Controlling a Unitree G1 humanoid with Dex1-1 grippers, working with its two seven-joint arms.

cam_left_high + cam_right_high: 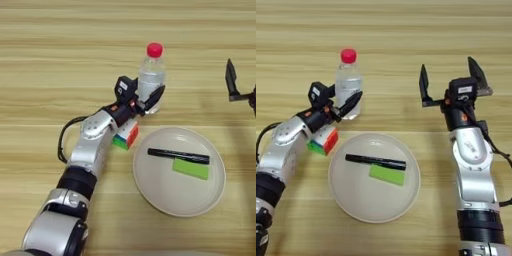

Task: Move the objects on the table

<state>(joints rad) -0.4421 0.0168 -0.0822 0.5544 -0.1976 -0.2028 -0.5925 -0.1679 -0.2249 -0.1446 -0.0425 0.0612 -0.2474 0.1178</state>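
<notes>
My left claw [341, 102] is closed around the lower body of the bottle [348, 82], one finger on each side, pinching. The cube [323, 140] lies just under my wrist on the surface [406, 30], beside the plate [411, 192] with its pen [376, 161] and green block [387, 175]. This looks like the carrying step; next I should lower the bottle. My right claw [451, 82] hangs apart, idle, off right.

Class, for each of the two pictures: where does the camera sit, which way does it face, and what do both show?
Left eye view: on the head, looking down at the table; left end effector around the bottle, only one finger of the right.
Right eye view: same spot, slightly rightward; right end effector open in full.
Shared: bottle, cube, plate, pen, green block.
</notes>
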